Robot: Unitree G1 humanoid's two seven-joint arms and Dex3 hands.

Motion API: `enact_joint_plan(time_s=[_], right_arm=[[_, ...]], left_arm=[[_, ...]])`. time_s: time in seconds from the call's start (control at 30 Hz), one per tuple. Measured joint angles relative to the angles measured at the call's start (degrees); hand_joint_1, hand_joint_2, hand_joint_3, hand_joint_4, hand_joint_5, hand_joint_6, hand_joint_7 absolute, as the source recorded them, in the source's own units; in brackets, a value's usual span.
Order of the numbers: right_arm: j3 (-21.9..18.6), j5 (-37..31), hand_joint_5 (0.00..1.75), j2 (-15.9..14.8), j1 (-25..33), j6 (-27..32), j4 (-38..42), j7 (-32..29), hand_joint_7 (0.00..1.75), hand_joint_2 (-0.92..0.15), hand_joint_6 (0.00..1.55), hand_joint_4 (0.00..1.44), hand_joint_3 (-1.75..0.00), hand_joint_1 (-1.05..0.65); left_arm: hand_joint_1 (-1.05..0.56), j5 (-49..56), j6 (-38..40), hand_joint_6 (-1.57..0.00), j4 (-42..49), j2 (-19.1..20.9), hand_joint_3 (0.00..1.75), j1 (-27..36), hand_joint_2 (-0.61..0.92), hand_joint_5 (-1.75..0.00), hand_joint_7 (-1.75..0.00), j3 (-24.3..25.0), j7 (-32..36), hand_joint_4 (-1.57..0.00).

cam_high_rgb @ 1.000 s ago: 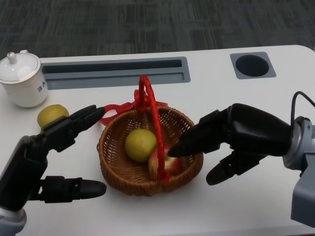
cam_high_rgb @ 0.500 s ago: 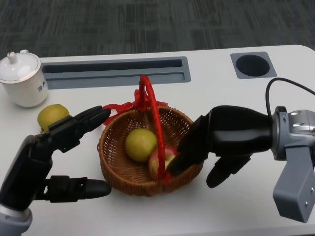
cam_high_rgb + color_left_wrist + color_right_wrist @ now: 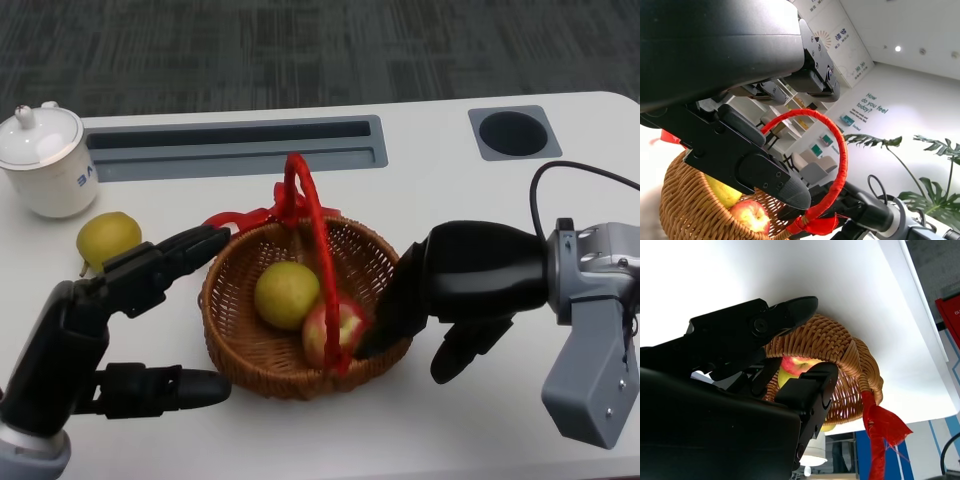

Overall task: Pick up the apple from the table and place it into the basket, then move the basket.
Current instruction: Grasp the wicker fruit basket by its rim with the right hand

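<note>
Pear (image 3: 107, 239) (by cup (image 3: 46, 160)) behind left hand (image 3: 105, 330).

Fingers (image 3: 805, 390) seemingly straddle basket (image 3: 832, 342) rim beside apple (image 3: 797, 365).

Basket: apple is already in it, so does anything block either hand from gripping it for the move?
Nothing visible does. The left hand is open beside the basket; the right hand has fingers at its rim near the apple. The pear sits behind the left hand.
</note>
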Motion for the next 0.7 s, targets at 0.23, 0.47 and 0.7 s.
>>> enact_joint_plan(time_s=[0.23,0.47,0.7], right_arm=[[4.21,-1.83,0.03,1.81,-0.65,4.93,0.93,-1.65,0.01,-0.88,0.78,0.94,0.0,-0.64],[5.64,-1.61,0.05,3.64,-1.9,7.05,2.73,-2.49,0.03,-0.84,0.85,1.04,0.0,-0.46],[6.01,-0.52,0.78,4.63,-2.46,7.13,4.91,-3.68,0.01,-0.88,1.02,1.0,0.0,-0.28]], left_arm=[[-0.58,-0.96,-0.04,-0.57,-0.03,-0.96,0.0,0.17,0.72,-0.03,-0.01,-0.09,0.0,-0.61],[-0.58,-0.92,-0.53,-0.59,-0.09,-2.23,0.0,0.23,0.72,-0.04,-0.01,0.47,0.08,-0.65],[-0.55,-1.08,-0.49,-0.63,-2.47,-3.76,0.0,2.24,0.73,-0.05,-0.02,1.19,0.36,-0.71]])
